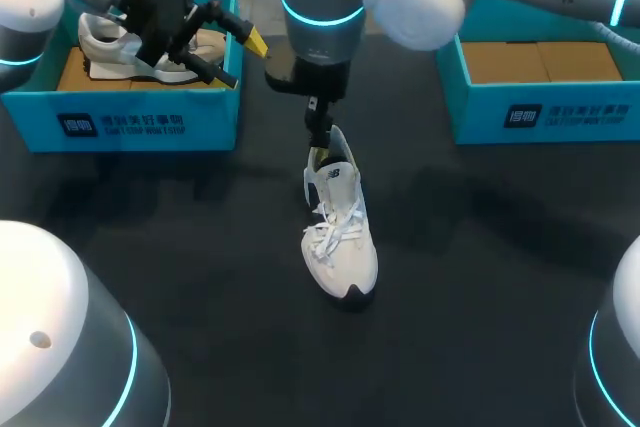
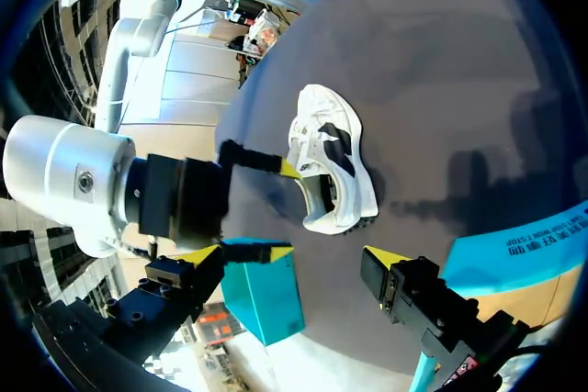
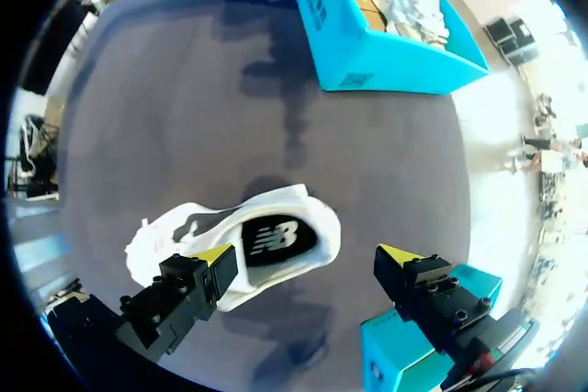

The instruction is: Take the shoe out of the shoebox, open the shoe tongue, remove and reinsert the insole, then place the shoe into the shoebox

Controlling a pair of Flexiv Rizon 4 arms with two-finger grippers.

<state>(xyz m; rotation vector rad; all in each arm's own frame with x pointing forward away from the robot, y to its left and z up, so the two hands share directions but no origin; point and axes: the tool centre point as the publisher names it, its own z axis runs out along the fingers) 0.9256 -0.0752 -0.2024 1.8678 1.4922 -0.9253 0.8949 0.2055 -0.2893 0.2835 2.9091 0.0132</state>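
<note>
1. Taking the shoe [image 1: 340,232] out looks done: it stands on its sole near the middle of the table [image 1: 480,277], toe towards the near edge, well apart from both boxes
2. The right box [image 1: 545,117] at the far right corner shows only its bare bottom, so I judge that is where the shoe goes at the end. The left box [image 1: 130,122] at the far left corner holds a second shoe [image 1: 120,47]
3. My right gripper [image 1: 322,152] hangs over the heel with its fingers spread wide. One tip is at the collar's edge and the other is out over bare table, so it has hold of nothing
4. My left gripper [image 1: 240,57] hovers over the left box's inner end, also wide open and empty, well away from the shoe
5. The laces [image 1: 335,227] lie loose and the tongue [image 1: 335,182] stands up, so I judge the opening step done or nearly so
6. In the right wrist view the insole [image 3: 276,240] lies flat inside the shoe. I cannot tell whether it is waiting to be pulled or is already back in
7. Whichever it is, putting the shoe into the box is left. If the insole has not been out, so are lifting it and seating it again
</note>
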